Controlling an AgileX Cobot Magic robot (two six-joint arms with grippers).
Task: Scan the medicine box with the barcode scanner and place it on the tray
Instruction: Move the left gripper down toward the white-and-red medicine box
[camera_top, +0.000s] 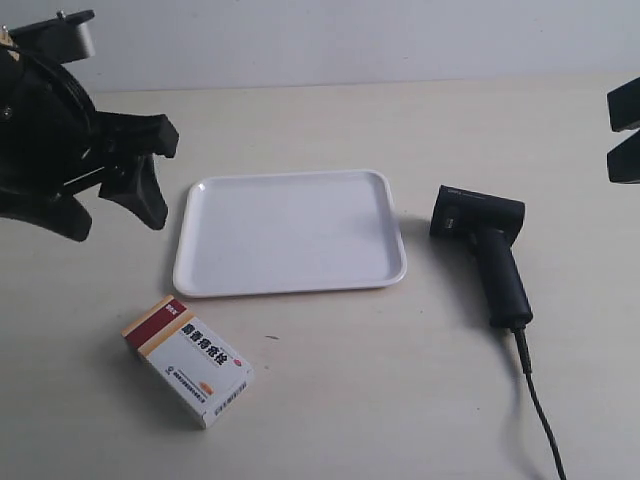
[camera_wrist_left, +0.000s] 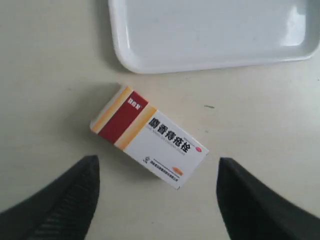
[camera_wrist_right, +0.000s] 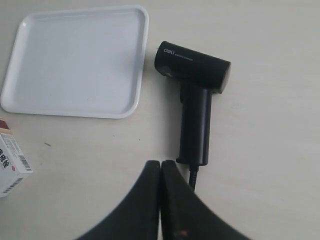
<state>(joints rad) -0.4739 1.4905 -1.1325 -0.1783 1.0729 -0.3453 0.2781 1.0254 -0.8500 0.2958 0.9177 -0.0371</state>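
My left jaws stand wide apart and hold nothing, hovering over the counter (camera_top: 350, 420) above the medicine box (camera_wrist_left: 148, 135). The box lies flat on the counter, just short of the tray's near left corner and not touching it.

The box sits askew to my jaws. If I close as I am, I judge that one side meets a corner first, and the box spins or skids away. It is a light carton, so a hard squeeze could dent it. The barcode (camera_top: 228, 400) shows on its narrow side face. A grip across that face would hide it from the scanner.

The writing on the box is black Chinese characters, with a small white label on the dark red band. I cannot read the finer lines beneath.

The tray (camera_top: 290, 232) lies in the middle with nothing on it. Its rim is low, so a box set down carelessly could catch on it or slide out.

The barcode scanner (camera_top: 490, 245) lies on its side to the right of the tray, near it but apart. The word "deli" (camera_wrist_right: 165, 50) is printed in white on its head. Its thin cable (camera_top: 535, 400) trails off the handle and could tug or snag when the scanner is lifted. The boxy head might swing the scanner in a loose grip.

My right jaws are pressed together, empty, above the handle's end. They must part before they can take it.
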